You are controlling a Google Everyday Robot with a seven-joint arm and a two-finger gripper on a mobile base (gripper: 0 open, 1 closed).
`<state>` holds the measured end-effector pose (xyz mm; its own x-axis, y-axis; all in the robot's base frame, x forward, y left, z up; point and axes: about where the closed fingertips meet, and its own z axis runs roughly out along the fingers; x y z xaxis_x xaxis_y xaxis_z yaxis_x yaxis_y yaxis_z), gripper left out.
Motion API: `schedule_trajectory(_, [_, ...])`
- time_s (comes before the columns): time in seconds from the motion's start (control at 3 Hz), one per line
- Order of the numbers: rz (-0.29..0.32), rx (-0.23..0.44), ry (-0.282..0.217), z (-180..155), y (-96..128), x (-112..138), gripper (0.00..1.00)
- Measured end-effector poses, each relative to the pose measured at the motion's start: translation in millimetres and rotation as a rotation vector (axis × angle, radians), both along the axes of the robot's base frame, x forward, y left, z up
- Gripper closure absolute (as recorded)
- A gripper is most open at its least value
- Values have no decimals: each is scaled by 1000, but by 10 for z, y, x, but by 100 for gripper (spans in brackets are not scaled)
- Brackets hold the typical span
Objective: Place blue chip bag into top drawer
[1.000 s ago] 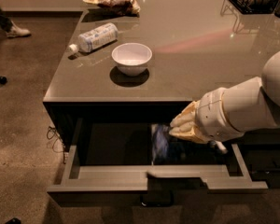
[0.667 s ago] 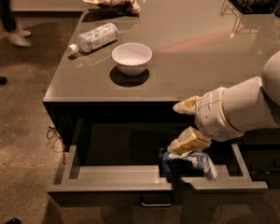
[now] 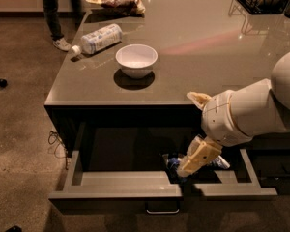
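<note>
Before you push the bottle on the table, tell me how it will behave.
The bottle lies on its side by the table edge, so a push would probably roll it, perhaps off. It looks like plastic, so likely light and unbreakable. The gripper is down at the open drawer, fingers open, far from it.

gripper at blue chip bag in top drawer.

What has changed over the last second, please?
The blue chip bag dropped from upright in the gripper to lying in the top drawer, further right; the gripper, just above it, opened and let go. The drawer, white bowl, bottle and brown-red snack bag stayed put.
</note>
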<state>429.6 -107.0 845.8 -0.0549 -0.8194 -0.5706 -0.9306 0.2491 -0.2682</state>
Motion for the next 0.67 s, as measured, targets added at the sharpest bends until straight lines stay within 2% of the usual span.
schedule_trajectory(0.33, [-34,4,-17,53,-238,95,0])
schedule_trajectory(0.67, [-123,21,-46,131,-722,281,0])
